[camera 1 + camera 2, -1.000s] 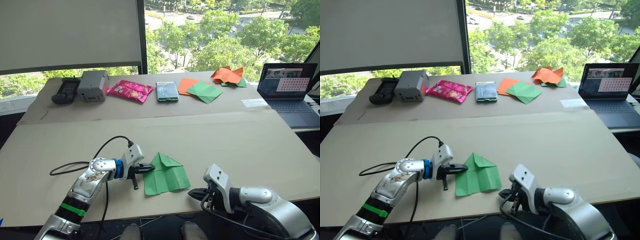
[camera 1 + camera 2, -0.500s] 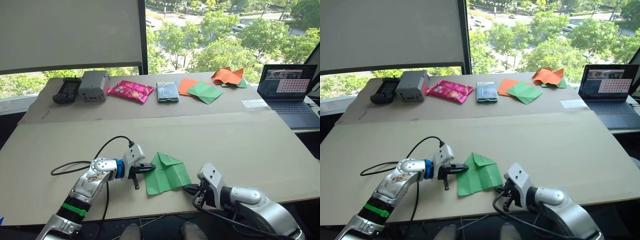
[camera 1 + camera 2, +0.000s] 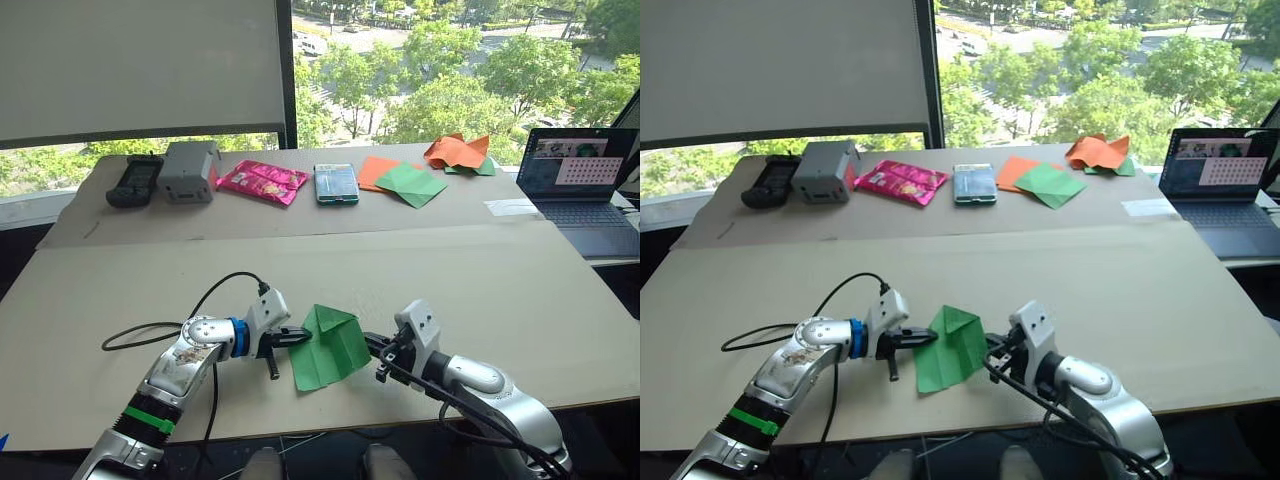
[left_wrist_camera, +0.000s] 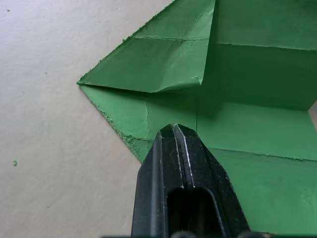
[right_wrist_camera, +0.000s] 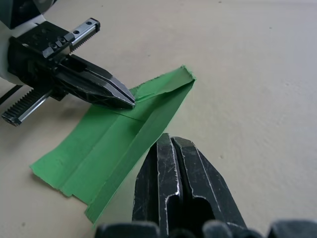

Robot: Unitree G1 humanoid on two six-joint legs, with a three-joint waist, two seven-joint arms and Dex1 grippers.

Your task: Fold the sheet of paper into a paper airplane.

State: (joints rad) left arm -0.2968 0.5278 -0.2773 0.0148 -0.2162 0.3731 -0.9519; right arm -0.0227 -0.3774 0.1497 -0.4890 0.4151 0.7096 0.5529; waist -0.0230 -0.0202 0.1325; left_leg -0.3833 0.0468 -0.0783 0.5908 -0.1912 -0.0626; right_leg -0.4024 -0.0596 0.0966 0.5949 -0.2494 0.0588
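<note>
Left gripper (image 3: 300, 337) is pressing its closed tip onto the left edge of the sheet of paper (image 3: 330, 348), which is lying on the near table (image 3: 480, 280) between both arms. Left wrist view is showing the folded point and creases up close. Right gripper (image 3: 372, 345) — fingers together — is lifting the sheet's right side; right wrist view is showing that flap standing up — the head views do too.

Bright daylight comes in through the window (image 3: 430, 70) beyond the bench (image 3: 500, 290), leaving the trees outside pale and slightly washed out while the bench top is evenly lit with only soft, faint shadows. In the wrist views each hand's near base is blurred, and the green paper (image 4: 237, 124) ahead of the left hand (image 4: 173, 130) stays crisp.
</note>
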